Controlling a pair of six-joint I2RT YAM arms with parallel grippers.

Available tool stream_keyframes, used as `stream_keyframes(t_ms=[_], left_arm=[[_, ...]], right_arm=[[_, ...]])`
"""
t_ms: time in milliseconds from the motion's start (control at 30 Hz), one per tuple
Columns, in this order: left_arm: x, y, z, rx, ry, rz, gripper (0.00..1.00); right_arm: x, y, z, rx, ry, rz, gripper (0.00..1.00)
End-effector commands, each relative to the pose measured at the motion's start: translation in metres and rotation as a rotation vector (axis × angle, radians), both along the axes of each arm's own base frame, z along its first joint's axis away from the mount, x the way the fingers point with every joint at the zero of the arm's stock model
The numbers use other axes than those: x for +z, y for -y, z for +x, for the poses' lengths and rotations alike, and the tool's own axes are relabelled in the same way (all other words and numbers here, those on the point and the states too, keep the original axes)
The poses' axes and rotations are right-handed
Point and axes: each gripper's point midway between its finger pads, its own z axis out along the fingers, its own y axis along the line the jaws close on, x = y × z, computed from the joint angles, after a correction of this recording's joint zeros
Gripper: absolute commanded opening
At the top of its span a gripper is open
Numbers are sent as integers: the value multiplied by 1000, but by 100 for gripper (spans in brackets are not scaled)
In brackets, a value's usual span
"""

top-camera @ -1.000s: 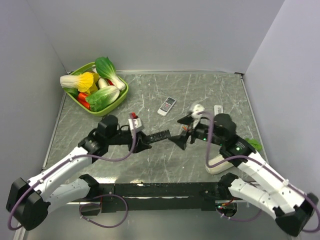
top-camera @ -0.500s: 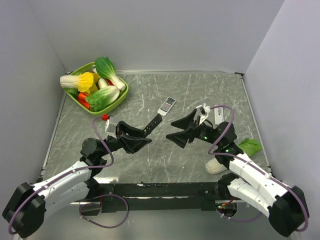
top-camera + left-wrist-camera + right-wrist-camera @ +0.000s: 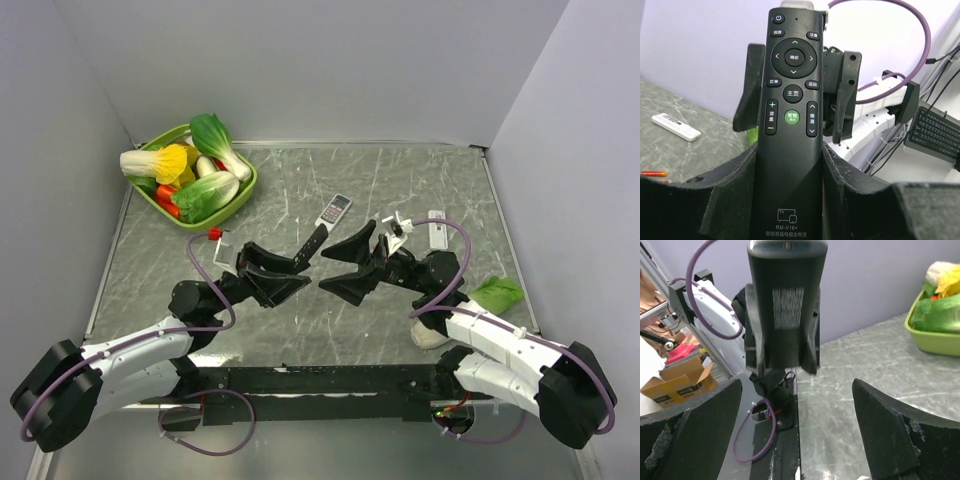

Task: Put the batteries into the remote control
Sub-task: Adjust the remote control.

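Left wrist: slim matte-black rectangular remote (image 3: 792,125)

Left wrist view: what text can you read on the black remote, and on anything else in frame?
"RM-V16+": low on the black remote.
"确定": its round pad.
"主页": the button below the pad.
"智能": green button.
"音量", "频道": the rocker keys.
Smaller key labels and the line under the model name: too small to trust.
White remote: print unreadable.
Right wrist view, back label: blurred.
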Motion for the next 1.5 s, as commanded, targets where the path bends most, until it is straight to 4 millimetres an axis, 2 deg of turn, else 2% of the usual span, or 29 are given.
stream_keyframes(t_ms=[0, 400, 600, 767, 867, 900, 967, 1000, 1033, 1067, 1100, 1133, 1167, 1200, 1233, 1267, 1300, 1333, 1400, 1433, 1467], left_arm=[[27, 1, -8, 3, 90, -56, 21], [23, 11, -15, -27, 101, -37, 21], [24, 11, -15, -24, 103, -38, 21], [25, 14, -19, -48, 109, -31, 21], [20, 16, -20, -63, 102, -13, 21], [18, 16, -21, -65, 99, -9, 22], [15, 17, -21, -69, 95, 3, 22], [13, 17, -21, -66, 91, 10, 22], [12, 17, -19, -57, 98, 22, 22], [15, 17, -20, -55, 108, 24, 24], [8, 19, -18, -58, 90, 62, 28], [9, 19, -18, -49, 106, 75, 33], [16, 20, -17, -41, 121, 83, 48], [3, 23, -11, -30, 78, 144, 55], [7, 21, -9, -7, 104, 156, 65], [13, 21, -7, 7, 110, 164, 69], [6, 21, -4, 19, 87, 205, 72], [8, 19, -2, 40, 109, 220, 77], [18, 20, 0, 54, 133, 236, 83], [10, 21, 4, 63, 125, 286, 86], [19, 22, 5, 65, 139, 291, 87]], right_arm=[[48, 2, -1, -15, 123, 101, 98], [70, -10, 0, 34, 140, 130, 95], [72, -16, -8, 78, 154, 125, 85], [72, -18, -11, 101, 158, 129, 70], [75, -17, -13, 109, 169, 132, 57], [75, -17, -14, 110, 172, 128, 47], [74, -17, -13, 103, 182, 104, 36], [73, -17, -13, 103, 187, 94, 25], [71, -18, -13, 100, 189, 74, 20], [69, -18, -12, 100, 188, 63, 15], [67, -19, -13, 104, 188, 51, 6], [69, -19, -13, 102, 206, 42, 3], [61, -21, -10, 105, 181, 5, 0], [57, -22, -10, 112, 172, -19, 0], [59, -23, -10, 115, 194, -34, 0], [50, -25, -9, 126, 163, -74, 0], [47, -26, -9, 134, 157, -91, 0], [48, -27, -7, 134, 163, -104, 0], [37, -29, -6, 145, 139, -158, 0], [37, -31, -5, 149, 134, -168, 0], [36, -31, -4, 147, 129, -177, 0]])
